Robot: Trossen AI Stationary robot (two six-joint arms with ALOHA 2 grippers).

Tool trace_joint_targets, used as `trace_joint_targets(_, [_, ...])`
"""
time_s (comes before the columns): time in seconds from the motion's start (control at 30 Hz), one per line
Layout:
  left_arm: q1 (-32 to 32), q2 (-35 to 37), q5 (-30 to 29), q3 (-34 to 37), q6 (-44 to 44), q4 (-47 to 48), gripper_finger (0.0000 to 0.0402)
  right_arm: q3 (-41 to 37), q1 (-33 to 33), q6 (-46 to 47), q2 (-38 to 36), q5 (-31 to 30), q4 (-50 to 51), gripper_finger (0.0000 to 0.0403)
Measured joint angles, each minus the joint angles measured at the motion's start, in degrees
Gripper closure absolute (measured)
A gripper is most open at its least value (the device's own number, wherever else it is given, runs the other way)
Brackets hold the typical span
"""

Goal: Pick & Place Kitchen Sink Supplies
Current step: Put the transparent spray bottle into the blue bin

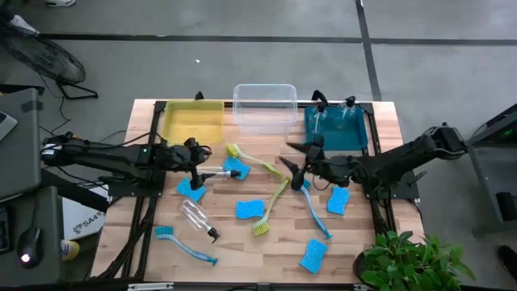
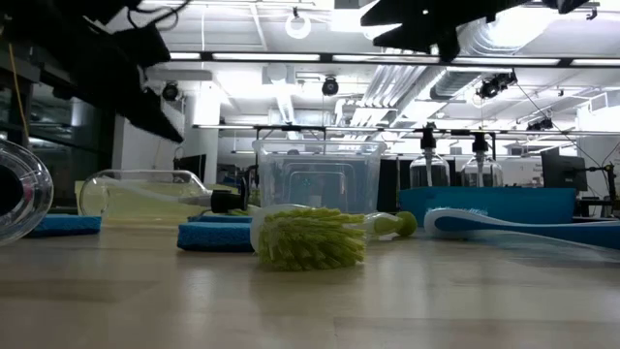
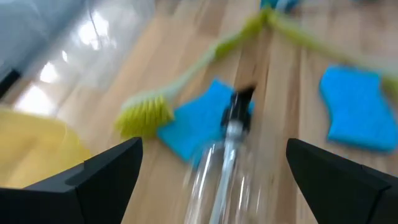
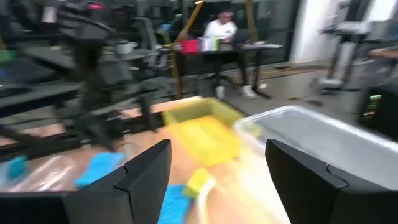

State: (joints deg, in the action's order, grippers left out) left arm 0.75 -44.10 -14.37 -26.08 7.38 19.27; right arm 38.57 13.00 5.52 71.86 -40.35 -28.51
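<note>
Kitchen sink supplies lie scattered on the wooden table. A clear spray bottle (image 3: 217,168) lies on its side with its black nozzle (image 3: 239,107) over a blue sponge (image 3: 198,124), next to a yellow-green brush (image 3: 146,115). My left gripper (image 1: 196,167) hangs open above that bottle, pointing slantwise down, its fingers (image 3: 112,171) apart from it. My right gripper (image 1: 292,166) is open and level above the table's middle, near where two yellow-green brushes meet at their handle ends beside a blue brush (image 1: 313,208). Another bottle (image 1: 196,217) lies nearer the front.
Along the far edge stand a yellow bin (image 1: 194,121), a clear bin (image 1: 265,107) and a teal bin (image 1: 336,129) with two spray bottles upright in it. More blue sponges (image 1: 250,209) (image 1: 338,200) (image 1: 313,255) and a blue brush (image 1: 186,245) lie toward the front. A potted plant (image 1: 412,259) stands at the front right corner.
</note>
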Motion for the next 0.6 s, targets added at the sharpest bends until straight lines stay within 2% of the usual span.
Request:
trace_joint_targets(0.1, [0.0, -4.05, -0.23, -3.09, 0.0, 5.09, 0.0011, 0.0, 0.73, 0.95, 2.44, 1.89, -0.06, 0.0148])
trace_joint_targets(0.37, [0.02, -16.03, 0.65, -13.99, -2.74, 19.28, 0.0011, 0.0, 3.36, 1.07, 5.07, 0.14, -0.09, 0.0148])
trace_joint_targets(0.47, [0.0, -20.01, 1.85, -16.1, -3.11, 25.44, 0.0011, 0.0, 4.59, 1.01, 5.04, -0.1, -0.2, 0.0148])
trace_joint_targets(0.6, [0.0, -23.56, 4.16, -16.35, -3.17, 28.29, 0.0011, 0.0, 6.08, 0.43, 5.04, -1.84, -0.12, 0.0148])
